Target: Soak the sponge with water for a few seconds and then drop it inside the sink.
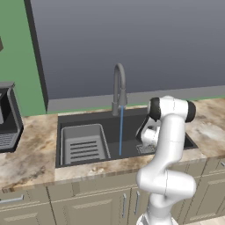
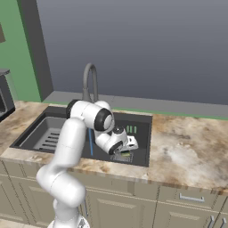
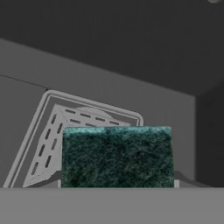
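Observation:
My gripper [image 2: 125, 152] is down inside the dark sink [image 1: 88, 117], at its right end, shut on the sponge [image 2: 126, 155]. In the hand view the sponge's dark green face [image 3: 117, 156] sits right in front, just above the square drain grate [image 3: 46, 142]. The water [image 1: 121, 131] falls as a thin blue stream from the grey gooseneck faucet [image 1: 118, 87] to the sink floor. The stream [image 2: 90, 143] runs left of the hand, apart from the sponge. My fingertips are hidden behind the sponge.
A grey slotted rack [image 1: 83, 145] fills the sink's left half. A dark appliance [image 1: 6, 121] stands on the marble counter [image 1: 26, 154] at the far left. The counter [image 2: 187, 151] stretches right of the sink, with cabinet fronts below and a grey wall behind.

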